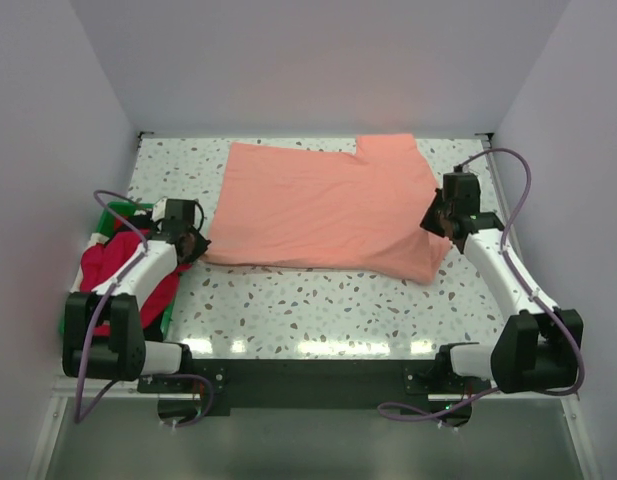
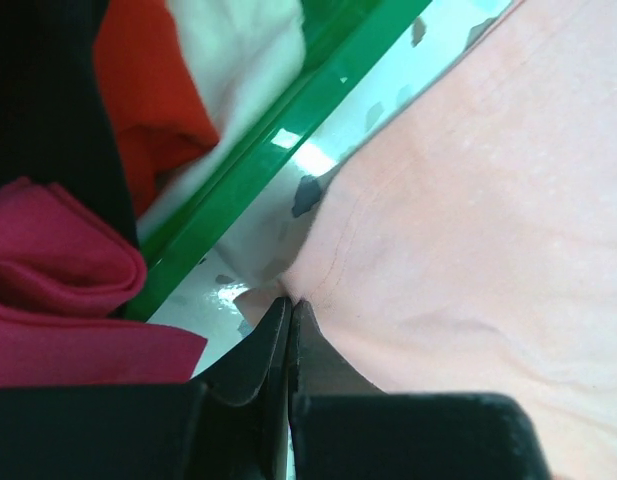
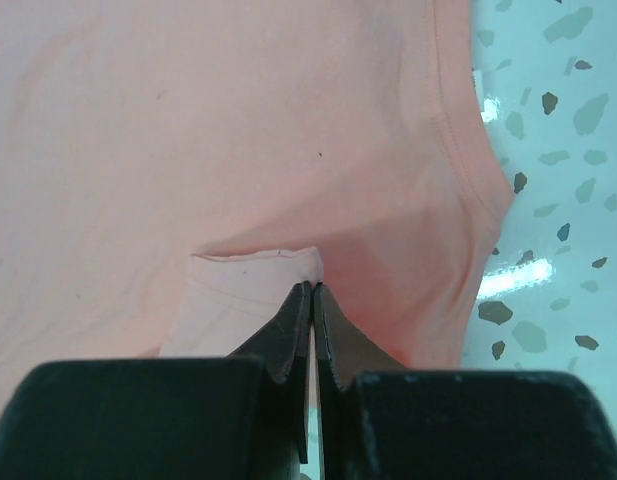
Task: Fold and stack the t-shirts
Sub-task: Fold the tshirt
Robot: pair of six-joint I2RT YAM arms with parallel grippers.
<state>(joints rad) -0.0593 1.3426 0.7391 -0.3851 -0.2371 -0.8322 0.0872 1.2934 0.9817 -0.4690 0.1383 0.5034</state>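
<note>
Left gripper (image 2: 290,306) and right gripper (image 3: 313,291) are clamped on opposite ends of the salmon-pink cloth t-shirt (image 1: 318,205), laid lengthwise between them.

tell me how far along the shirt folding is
Early. Done: the pink shirt lies spread on the table; no folded stack shows. In hand: the left gripper and right gripper pinch its opposite edges. Still to do: folding it, plus the red shirt and others in the bin.
</note>
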